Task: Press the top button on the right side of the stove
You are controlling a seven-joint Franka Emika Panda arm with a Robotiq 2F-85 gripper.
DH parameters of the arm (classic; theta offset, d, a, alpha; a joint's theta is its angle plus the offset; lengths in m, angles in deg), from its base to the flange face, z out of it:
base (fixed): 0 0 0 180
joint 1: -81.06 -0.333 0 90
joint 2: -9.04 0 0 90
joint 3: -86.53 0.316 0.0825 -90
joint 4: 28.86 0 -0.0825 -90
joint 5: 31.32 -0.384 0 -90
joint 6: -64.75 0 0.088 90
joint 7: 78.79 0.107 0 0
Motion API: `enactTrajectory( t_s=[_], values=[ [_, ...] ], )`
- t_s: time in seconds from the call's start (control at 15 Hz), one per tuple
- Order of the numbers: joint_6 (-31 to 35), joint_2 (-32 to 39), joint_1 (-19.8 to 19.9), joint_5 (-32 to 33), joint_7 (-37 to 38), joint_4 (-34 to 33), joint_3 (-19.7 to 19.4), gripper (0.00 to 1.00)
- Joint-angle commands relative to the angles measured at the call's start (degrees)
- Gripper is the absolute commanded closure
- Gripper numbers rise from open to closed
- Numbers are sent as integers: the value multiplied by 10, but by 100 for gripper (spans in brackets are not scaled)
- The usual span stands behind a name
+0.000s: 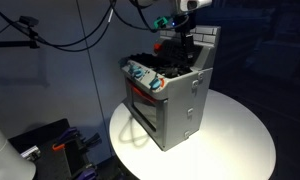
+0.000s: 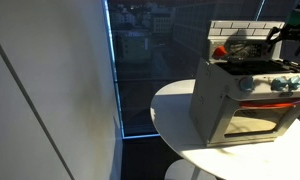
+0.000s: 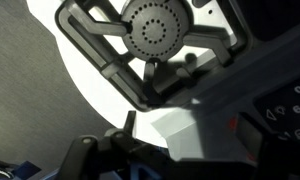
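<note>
The small grey toy stove (image 1: pixel 175 100) stands on a round white table (image 1: pixel 240 140), and it also shows in the second exterior view (image 2: pixel 245 95). It has teal-and-red front knobs (image 1: pixel 145 78), black burners and a white brick-pattern back wall (image 1: pixel 202 42). My gripper (image 1: pixel 183 30) hovers over the stove top near the back wall, and it also shows in an exterior view (image 2: pixel 290 35). In the wrist view I see a round burner (image 3: pixel 155 30) under a black grate. The dark control panel (image 3: pixel 290 110) with small buttons is at the right. My fingers are dark and blurred.
A tall dark window (image 2: pixel 150 60) and a pale wall (image 2: pixel 40 90) stand beside the table. Cables (image 1: pixel 60 30) hang above the stove. Dark equipment (image 1: pixel 50 145) sits low on the floor beside the table.
</note>
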Motion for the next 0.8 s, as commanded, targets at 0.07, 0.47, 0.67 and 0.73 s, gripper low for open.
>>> enactTrajectory(
  t_s=[0.07, 0.47, 0.67, 0.73],
  values=[
    [-40, -6, -3, -26, -40, -11, -1, 0],
    [-75, -16, -2, -39, -84, -12, 1, 0],
    [-108, -23, -3, -42, -114, -17, 3, 0],
    [-124, -25, -4, -43, -125, -19, 4, 0]
  ],
)
